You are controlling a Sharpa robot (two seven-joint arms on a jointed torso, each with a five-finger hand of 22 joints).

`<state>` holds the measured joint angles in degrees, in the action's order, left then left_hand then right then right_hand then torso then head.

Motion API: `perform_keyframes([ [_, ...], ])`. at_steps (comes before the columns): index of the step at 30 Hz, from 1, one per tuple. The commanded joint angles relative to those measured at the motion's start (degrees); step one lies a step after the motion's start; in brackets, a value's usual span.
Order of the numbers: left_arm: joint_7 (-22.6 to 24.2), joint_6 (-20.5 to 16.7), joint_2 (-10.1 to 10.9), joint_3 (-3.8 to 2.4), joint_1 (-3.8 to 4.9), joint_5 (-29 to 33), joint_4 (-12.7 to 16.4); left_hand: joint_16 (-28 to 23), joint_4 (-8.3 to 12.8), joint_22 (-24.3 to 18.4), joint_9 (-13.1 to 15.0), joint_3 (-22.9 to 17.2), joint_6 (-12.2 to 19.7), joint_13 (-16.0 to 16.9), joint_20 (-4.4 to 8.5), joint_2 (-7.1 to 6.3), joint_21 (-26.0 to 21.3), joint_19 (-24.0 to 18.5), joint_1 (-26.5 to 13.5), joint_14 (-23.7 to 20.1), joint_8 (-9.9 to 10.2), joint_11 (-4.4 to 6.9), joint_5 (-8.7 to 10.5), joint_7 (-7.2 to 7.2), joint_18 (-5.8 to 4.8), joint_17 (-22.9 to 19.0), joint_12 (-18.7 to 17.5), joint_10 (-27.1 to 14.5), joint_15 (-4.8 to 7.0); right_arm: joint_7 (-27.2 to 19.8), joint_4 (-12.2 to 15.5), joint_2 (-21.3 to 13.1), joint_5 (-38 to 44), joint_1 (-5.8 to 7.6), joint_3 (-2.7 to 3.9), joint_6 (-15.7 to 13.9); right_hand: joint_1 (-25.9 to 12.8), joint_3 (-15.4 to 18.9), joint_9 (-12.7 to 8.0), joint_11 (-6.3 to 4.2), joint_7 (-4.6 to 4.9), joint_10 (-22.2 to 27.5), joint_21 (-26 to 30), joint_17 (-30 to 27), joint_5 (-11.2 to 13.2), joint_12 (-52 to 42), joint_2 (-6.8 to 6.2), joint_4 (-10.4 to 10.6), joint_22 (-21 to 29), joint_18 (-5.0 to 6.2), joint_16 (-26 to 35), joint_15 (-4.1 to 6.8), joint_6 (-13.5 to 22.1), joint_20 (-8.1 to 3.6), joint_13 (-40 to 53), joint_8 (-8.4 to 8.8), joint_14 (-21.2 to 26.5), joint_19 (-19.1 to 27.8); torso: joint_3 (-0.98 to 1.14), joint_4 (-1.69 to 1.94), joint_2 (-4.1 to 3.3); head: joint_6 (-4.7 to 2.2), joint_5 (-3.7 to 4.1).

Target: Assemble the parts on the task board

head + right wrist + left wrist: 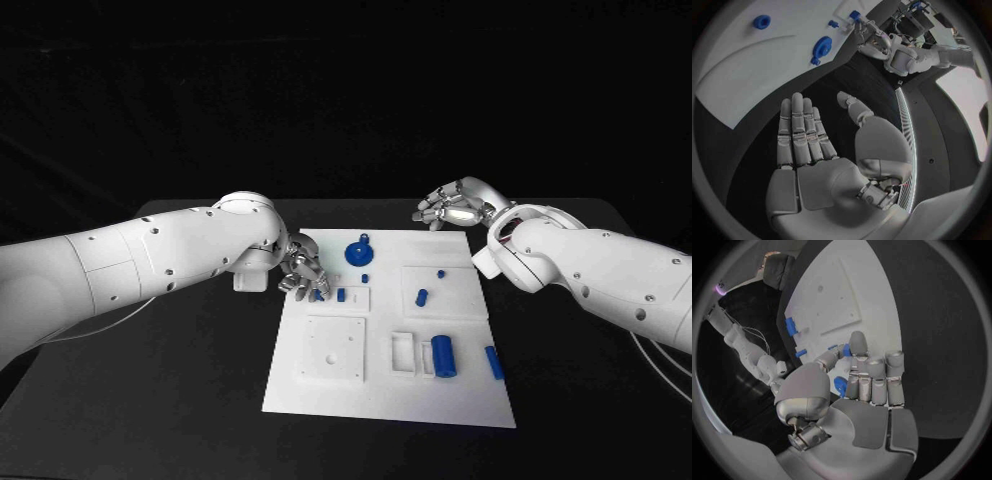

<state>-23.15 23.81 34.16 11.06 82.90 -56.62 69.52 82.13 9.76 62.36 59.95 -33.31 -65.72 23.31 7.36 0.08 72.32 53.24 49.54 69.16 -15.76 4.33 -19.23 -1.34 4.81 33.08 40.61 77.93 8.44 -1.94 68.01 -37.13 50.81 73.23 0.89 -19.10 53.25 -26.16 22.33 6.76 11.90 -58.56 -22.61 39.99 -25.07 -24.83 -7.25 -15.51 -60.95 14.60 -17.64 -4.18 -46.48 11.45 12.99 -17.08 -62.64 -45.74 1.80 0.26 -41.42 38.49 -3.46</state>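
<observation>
Pinching blue part (846, 350), left robot hand (303, 275); right robot hand (454, 205) empty, fingers extended.

White task board (387, 400) lying lengthwise at the middle of the black table (144, 400). Left hand (303, 274) at the board's left edge, fingers down over a small blue part (320, 294), grip not clear. Right hand (454, 207) raised beyond the board's far right corner, fingers apart, nothing in it. On the board: blue round part with a tab (361, 249) near the far edge, small blue peg (421, 296) mid-right, blue cylinder (444, 355) and blue bar (495, 362) toward the near right, square white plate (333, 348) near left.
</observation>
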Motion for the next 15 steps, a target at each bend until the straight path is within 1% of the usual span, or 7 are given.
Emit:
perform_keyframes([
  [1,-1.5,2.6,-0.2,0.41,-0.58,-0.3,0.5,0.0,4.4,0.0,0.0,-4.5,-0.2,-0.1,7.51,0.90,0.0,0.2,1.1,1.6,0.3,0.16,0.60,-0.19,0.83,0.0,0.1,0.3,2.16,-0.5,0.0,0.0,0.1,-0.02,0.02,0.6,-0.6,0.3,-0.1,-0.13,-0.12,0.5,0.3,0.1,-0.3,-0.4,0.15,0.1,-0.1,0.40,0.2,-0.15,0.4,-0.05,-0.1,-0.39,0.0,0.5,-0.04,-0.03,0.00,-0.03,-0.04],
  [3,-1.5,2.6,-0.2,0.41,-0.58,-0.6,0.6,0.0,4.2,0.0,-0.1,-4.4,-0.3,-0.1,7.51,0.58,0.0,0.2,1.0,1.5,0.4,0.13,1.09,-0.21,0.83,-0.1,0.1,0.3,2.12,-0.5,0.0,0.0,0.1,-0.02,0.02,0.6,-0.6,0.3,-0.1,-0.13,-0.12,0.5,0.3,0.1,-0.3,-0.4,0.15,0.1,-0.1,0.40,0.2,-0.15,0.4,-0.05,-0.1,-0.39,0.0,0.5,-0.04,-0.02,0.00,-0.03,-0.03],
  [7,-1.6,2.3,-0.2,0.41,-0.58,-0.6,0.6,-0.1,2.8,0.0,-0.1,-3.9,-0.5,-0.3,7.54,-0.74,-0.1,0.2,0.3,1.5,0.8,0.12,4.32,-0.23,0.89,-0.1,0.0,0.3,2.08,-0.5,0.0,0.0,0.1,-0.02,0.02,0.6,-0.6,0.3,-0.1,-0.13,-0.12,0.5,0.3,0.1,-0.3,-0.4,0.15,0.1,-0.1,0.40,0.2,-0.15,0.4,-0.05,-0.1,-0.39,0.0,0.5,-0.03,-0.04,0.00,-0.02,-0.03],
  [11,-1.6,1.5,-0.2,0.41,-0.58,-0.6,0.6,-0.2,2.4,0.0,-0.2,-3.8,-0.5,-0.3,7.56,-1.10,-0.1,0.2,0.1,1.5,0.9,0.11,4.99,-0.23,0.92,-0.1,-0.1,0.3,2.10,-0.5,0.0,0.1,0.1,-0.03,0.02,0.6,-0.6,0.3,-0.1,-0.13,-0.12,0.5,0.3,0.1,-0.3,-0.4,0.15,0.1,-0.1,0.40,0.2,-0.15,0.4,-0.05,-0.1,-0.39,0.0,0.5,-0.03,-0.04,-0.01,-0.02,-0.01],
  [12,-1.6,1.1,-0.2,0.41,-0.58,-0.6,0.6,-0.2,1.9,0.0,-0.2,-3.6,-0.5,-0.3,7.57,-1.53,-0.2,0.2,-0.1,1.5,1.1,0.12,6.03,-0.24,0.94,-0.1,-0.1,0.3,2.08,-0.5,0.0,0.2,0.1,-0.03,0.02,0.6,-0.6,0.3,-0.1,-0.13,-0.12,0.5,0.3,0.1,-0.3,-0.4,0.15,0.1,-0.1,0.40,0.2,-0.15,0.4,-0.05,-0.1,-0.39,0.0,0.5,-0.04,-0.05,0.00,-0.04,-0.02],
  [14,-1.7,0.6,-0.3,0.41,-0.58,-0.6,0.6,-0.2,1.2,-0.1,-0.2,-3.4,-0.5,-0.4,7.59,-1.98,-0.2,0.2,-0.5,1.6,1.2,0.13,7.43,-0.23,0.98,-0.1,-0.2,0.3,2.10,-0.5,0.0,0.2,0.1,-0.03,0.02,0.6,-0.7,0.3,-0.1,-0.13,-0.12,0.5,0.3,0.1,-0.1,-0.4,0.17,0.1,-0.1,0.40,0.2,-0.15,0.4,-0.03,-0.1,-0.40,0.0,0.5,-0.05,-0.05,-0.01,-0.04,-0.02],
  [15,-1.7,0.5,-0.3,0.41,-0.58,-0.6,0.6,-0.2,1.1,-0.1,-0.2,-3.4,-0.6,-0.4,7.59,-2.04,-0.2,0.2,-0.5,1.6,1.2,0.12,7.57,-0.22,0.99,-0.1,-0.2,0.3,2.11,-0.5,0.0,0.2,0.1,-0.03,0.02,0.6,-0.7,0.3,-0.1,-0.12,-0.12,0.5,0.3,0.1,-0.1,-0.4,0.18,0.1,-0.1,0.40,0.2,-0.15,0.4,-0.03,-0.1,-0.41,0.0,0.5,-0.06,-0.03,-0.01,-0.06,0.04],
])
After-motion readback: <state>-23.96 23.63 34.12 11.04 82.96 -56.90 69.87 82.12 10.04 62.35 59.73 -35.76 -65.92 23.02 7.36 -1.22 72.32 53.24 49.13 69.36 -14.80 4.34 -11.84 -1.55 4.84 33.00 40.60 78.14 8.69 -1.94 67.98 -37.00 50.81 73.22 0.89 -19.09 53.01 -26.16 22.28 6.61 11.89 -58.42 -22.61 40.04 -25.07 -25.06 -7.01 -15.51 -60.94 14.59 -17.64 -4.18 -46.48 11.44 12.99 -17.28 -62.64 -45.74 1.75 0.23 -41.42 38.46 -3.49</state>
